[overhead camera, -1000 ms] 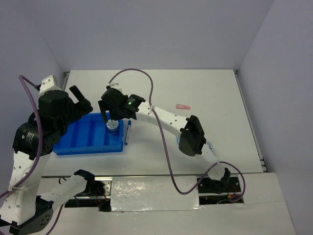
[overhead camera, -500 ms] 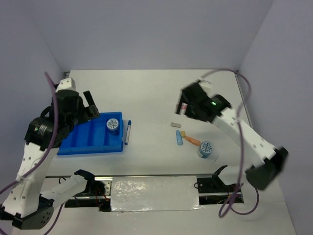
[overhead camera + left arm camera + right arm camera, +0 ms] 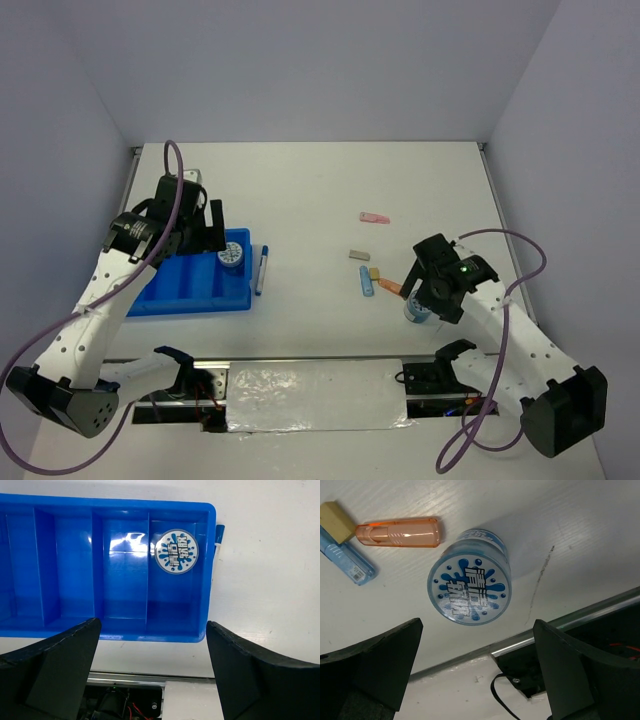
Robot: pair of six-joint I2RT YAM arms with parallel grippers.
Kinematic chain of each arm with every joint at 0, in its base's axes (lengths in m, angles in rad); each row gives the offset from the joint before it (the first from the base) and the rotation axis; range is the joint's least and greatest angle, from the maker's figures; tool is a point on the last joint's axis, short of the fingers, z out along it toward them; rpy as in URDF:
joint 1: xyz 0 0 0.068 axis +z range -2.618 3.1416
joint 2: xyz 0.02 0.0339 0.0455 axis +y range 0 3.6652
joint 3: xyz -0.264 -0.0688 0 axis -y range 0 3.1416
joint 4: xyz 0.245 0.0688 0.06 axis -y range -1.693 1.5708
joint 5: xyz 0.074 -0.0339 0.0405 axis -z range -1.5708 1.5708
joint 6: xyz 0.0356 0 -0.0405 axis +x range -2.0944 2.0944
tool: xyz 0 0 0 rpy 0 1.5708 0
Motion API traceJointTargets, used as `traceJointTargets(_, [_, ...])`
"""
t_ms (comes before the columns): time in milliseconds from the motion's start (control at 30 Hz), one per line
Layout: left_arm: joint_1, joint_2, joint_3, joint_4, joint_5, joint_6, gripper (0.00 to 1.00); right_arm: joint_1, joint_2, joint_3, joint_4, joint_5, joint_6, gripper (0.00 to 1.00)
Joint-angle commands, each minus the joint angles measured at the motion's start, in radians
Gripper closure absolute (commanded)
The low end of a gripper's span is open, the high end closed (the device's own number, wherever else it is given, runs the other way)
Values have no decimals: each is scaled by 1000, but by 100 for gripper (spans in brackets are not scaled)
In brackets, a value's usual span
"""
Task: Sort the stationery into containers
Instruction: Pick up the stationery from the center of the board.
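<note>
The blue tray [image 3: 180, 282] lies at the left. One blue-and-white jar stands in its rightmost compartment, also in the left wrist view [image 3: 176, 551]. The white pen with a blue cap [image 3: 262, 268] lies on the table against the tray's right side. My left gripper [image 3: 200, 240] hangs open and empty above the tray [image 3: 100, 630]. My right gripper [image 3: 428, 295] is open above the second jar, which stands on the table. An orange stick [image 3: 400, 532], blue stick [image 3: 347, 560] and tan block [image 3: 335, 520] lie beside it.
A pink stick [image 3: 374, 217] lies further back at the right of centre. A small grey block [image 3: 358, 255] lies just behind the tan block [image 3: 374, 272]. The table's front edge and metal rail [image 3: 580, 615] run close to the second jar.
My right arm left the tray, where the first jar stays, swung right, then came forward over the second jar. My left arm moved in over the tray.
</note>
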Motion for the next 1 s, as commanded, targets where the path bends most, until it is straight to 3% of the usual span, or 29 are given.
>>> traceJointTargets(0, [-5, -2, 18, 42, 26, 48, 1, -6, -6, -10, 99, -11, 32, 0])
traceJointTargets(400, [-5, 16, 9, 54, 32, 87, 1, -18, 161, -75, 232, 58, 16, 3])
traceJointTargets(467, [-5, 21, 11, 59, 37, 89, 1, -17, 163, -42, 205, 75, 12, 13])
traceJointTargets(500, [-5, 26, 14, 59, 41, 89, 1, -17, 151, -24, 185, 108, 18, 22])
traceJointTargets(533, [-5, 30, 15, 58, 44, 89, 1, -15, 141, 13, 162, 124, 22, 37])
traceJointTargets(700, [-5, 49, 26, 59, 35, 87, 1, -9, 22, 145, 12, 191, 21, 61])
traceJointTargets(867, [-5, 68, 55, 67, 12, 55, 1, 52, 40, 295, 86, 57, -59, 64])
traceJointTargets(967, [-5, 70, 95, 62, -63, -26, 1, 194, 164, 343, 377, -196, -125, 64])
